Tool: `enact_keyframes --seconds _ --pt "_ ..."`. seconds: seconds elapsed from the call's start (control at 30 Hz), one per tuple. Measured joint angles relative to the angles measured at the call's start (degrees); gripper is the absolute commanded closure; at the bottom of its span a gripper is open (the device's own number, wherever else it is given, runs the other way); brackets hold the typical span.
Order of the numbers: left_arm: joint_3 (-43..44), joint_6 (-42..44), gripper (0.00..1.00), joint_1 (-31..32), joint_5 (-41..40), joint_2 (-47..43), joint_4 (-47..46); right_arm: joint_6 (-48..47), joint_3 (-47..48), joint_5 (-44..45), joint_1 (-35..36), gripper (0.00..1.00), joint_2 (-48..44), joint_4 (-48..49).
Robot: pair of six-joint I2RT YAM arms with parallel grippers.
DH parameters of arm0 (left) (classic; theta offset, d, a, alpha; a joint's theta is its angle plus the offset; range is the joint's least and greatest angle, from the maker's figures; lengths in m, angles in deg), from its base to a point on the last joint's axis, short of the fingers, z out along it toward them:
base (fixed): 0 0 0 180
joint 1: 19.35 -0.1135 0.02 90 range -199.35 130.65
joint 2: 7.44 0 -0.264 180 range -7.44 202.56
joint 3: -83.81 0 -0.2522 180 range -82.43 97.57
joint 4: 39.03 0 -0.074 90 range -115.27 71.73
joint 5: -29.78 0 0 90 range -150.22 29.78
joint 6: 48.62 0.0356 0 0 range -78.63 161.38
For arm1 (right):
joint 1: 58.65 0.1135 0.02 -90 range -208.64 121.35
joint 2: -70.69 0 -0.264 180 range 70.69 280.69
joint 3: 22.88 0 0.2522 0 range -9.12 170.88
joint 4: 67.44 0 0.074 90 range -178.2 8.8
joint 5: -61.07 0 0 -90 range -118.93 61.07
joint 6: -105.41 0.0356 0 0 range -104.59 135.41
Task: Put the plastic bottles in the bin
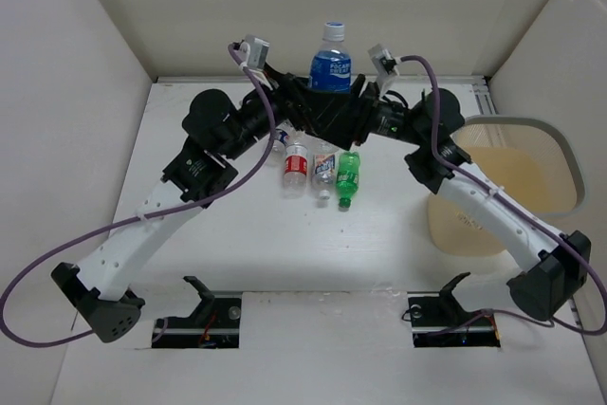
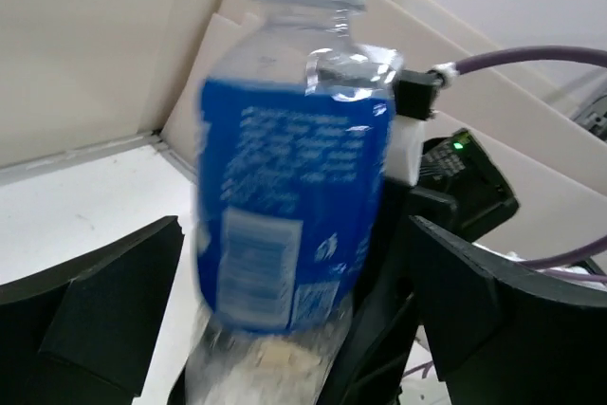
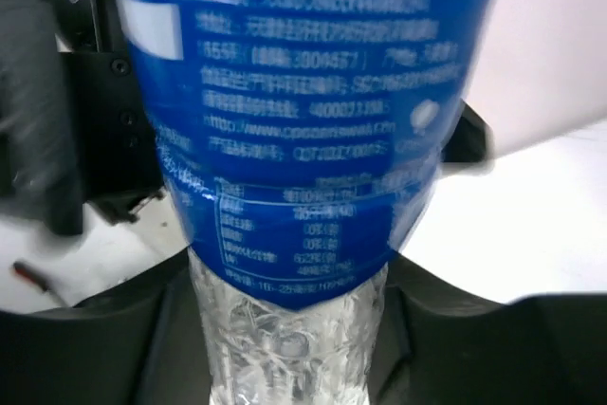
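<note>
Bottle [image 1: 331, 62] stands upright, blue cap up, far and central in the top view, which alone shows the bin [image 1: 531, 123], well to its right. Left wrist: left gripper [image 2: 294, 263] gapes, fingers [image 2: 104, 301] clear of it. Right wrist: right gripper [image 3: 289, 329] clamps its clear base.

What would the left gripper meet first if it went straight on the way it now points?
The blue-labelled bottle, upright between the open fingers of the left gripper, directly ahead. Behind it seems to be the right gripper, shut on the bottle; depth is unclear.
</note>
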Motion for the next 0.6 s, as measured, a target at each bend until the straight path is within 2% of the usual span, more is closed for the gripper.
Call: enact_keyframes --seconds 0.13,0.2,0.33,0.43,0.53,0.57,0.6 --pt "5.2 0.5 0.00 -0.3 -6.2 2.9 4.7 -3.8 -2.6 3.9 -6.0 0.94 -6.1 -6.2" --pt "9.9 1.0 0.00 -1.1 -11.5 5.2 8.4 -7.4 -3.2 8.8 -10.6 0.92 -11.3 -14.6" --pt "17.7 2.9 0.00 -3.4 -23.7 9.6 14.4 -13.5 -3.0 25.3 -19.3 0.92 -23.4 -33.3" --pt "18.8 3.9 0.00 -3.8 -31.6 12.3 17.8 -15.5 -1.8 40.1 -23.0 0.91 -30.3 -45.7" --pt "18.3 4.0 0.00 -3.8 -35.1 15.5 20.9 -15.4 -0.4 54.1 -25.3 0.88 -34.0 -55.7" --pt "17.9 3.9 0.00 -3.8 -35.6 16.7 21.8 -15.1 -0.4 58.4 -25.9 0.84 -34.7 -58.5" --pt "17.3 3.9 0.00 -3.8 -35.9 17.6 22.3 -14.7 -0.5 62.2 -26.6 0.45 -35.3 -61.1"
